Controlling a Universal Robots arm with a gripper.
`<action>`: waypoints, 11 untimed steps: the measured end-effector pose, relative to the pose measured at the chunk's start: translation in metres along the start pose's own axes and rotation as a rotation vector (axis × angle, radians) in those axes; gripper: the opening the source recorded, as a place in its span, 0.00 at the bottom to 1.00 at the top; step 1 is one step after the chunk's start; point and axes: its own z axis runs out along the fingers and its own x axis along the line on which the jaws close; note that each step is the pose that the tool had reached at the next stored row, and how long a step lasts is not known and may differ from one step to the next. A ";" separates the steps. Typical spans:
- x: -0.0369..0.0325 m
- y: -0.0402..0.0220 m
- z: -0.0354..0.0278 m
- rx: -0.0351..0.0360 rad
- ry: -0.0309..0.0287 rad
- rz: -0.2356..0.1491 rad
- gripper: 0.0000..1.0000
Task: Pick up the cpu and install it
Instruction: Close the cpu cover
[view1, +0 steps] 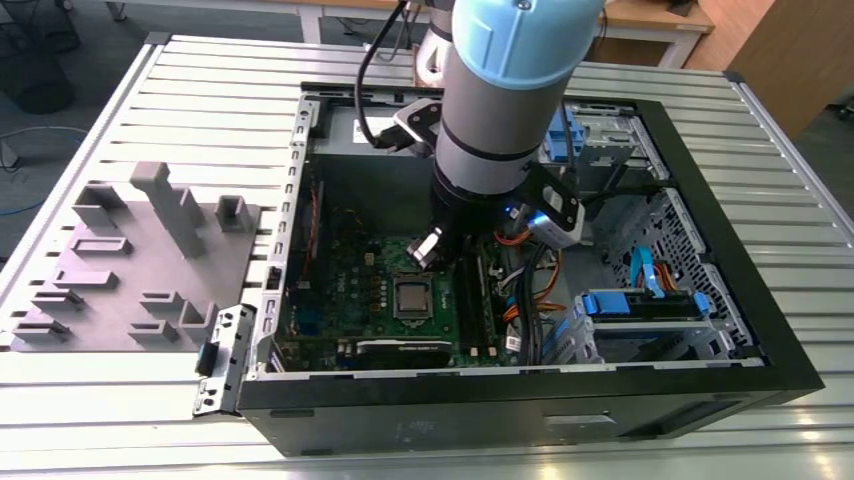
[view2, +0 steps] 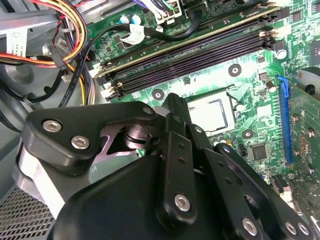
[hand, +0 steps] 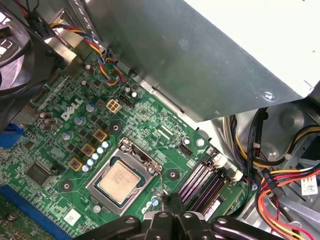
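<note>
The open computer case (view1: 747, 350) leaves the way in from above unblocked over the green motherboard (view1: 367, 290), and the arm (view1: 501, 100) already stands in that opening. The cpu (hand: 119, 181) lies flat in its socket frame (hand: 102, 167) with bare board on most sides. Beside it run the long memory slots (hand: 202, 180), and past them a tangle of coloured cables (hand: 280, 185) crowds the case wall. A big grey box (hand: 210, 55) overhangs one edge of the board. In the second wrist view the end effector (view2: 172, 107) hangs just beside the socket, with a blue slot (view2: 286, 120) away on the socket's far side. Outside the case, the slatted counter (view1: 200, 100) carries a grey moulded tray (view1: 127, 260)
</note>
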 end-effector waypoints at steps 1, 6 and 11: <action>-0.0003 0.0004 0.0001 -0.0001 0.0000 0.000 0.11; -0.0037 0.0045 0.0007 0.0000 -0.0001 0.000 0.11; -0.0074 0.0090 0.0016 0.0000 0.0000 0.000 0.11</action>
